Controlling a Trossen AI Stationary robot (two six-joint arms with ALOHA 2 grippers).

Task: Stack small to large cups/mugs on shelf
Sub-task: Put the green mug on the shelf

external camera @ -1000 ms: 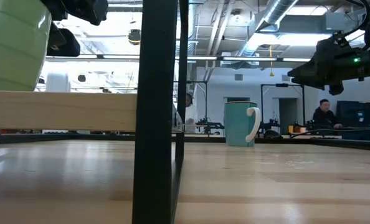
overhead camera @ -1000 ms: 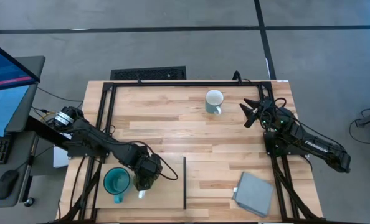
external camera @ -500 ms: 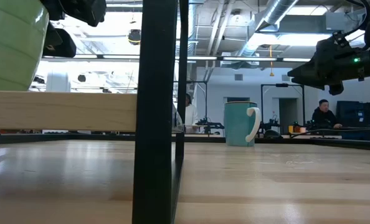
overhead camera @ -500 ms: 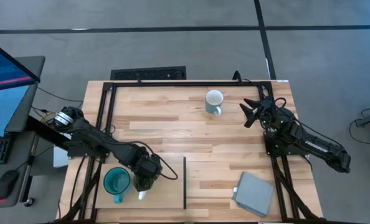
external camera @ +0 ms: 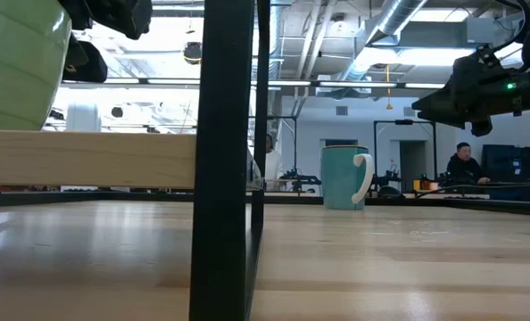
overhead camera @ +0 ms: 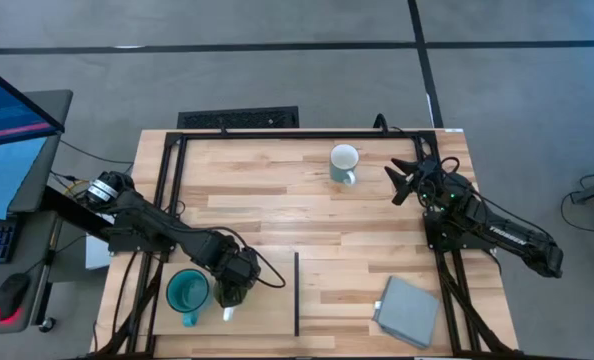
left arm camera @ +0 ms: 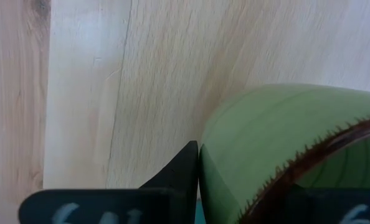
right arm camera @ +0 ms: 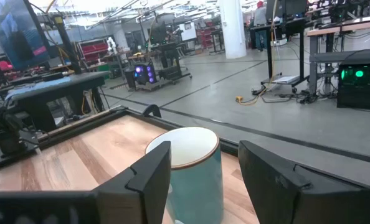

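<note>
The teal mug [overhead camera: 187, 291] stands upright on the pale shelf [overhead camera: 272, 310], at the table's near left. Just to its right, my left gripper [overhead camera: 235, 288] is shut on the light green mug [left arm camera: 278, 137], which my arm hides in the high view. In the low view the green mug [external camera: 15, 62] is at the shelf's top face [external camera: 86, 159]; I cannot tell whether it rests there. The third mug [overhead camera: 344, 162], white inside with a blue-green wall, stands on the tabletop at the far middle. My right gripper [overhead camera: 397, 183] is open, to the right of it and clear of it. My left gripper holds the green mug by its wall just below the brown rim [left arm camera: 222, 155]. One finger [left arm camera: 179, 171] lies on the outside; the other seems to be inside the mug. The fingers come from above, pointing down. The mug is upright.
A thin black strip [overhead camera: 296, 293] runs along the shelf's right edge and shows as a black post [external camera: 225, 160] in the low view. A grey-blue pad [overhead camera: 409, 310] lies at the near right. A black frame [overhead camera: 277, 133] borders the table's far edge.
</note>
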